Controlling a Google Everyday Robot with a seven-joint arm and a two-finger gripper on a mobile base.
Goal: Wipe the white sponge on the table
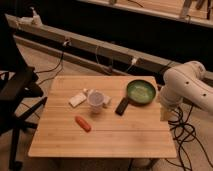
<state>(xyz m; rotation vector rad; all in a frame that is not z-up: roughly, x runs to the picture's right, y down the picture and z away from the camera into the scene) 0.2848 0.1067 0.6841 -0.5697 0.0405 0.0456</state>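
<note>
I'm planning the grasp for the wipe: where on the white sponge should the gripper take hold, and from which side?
Grip the white sponge across its short width, near its middle, coming straight down from above. It lies flat on the table with one end close to the translucent cup, so a side approach looks crowded. The gripper hangs at the table's right edge.
</note>
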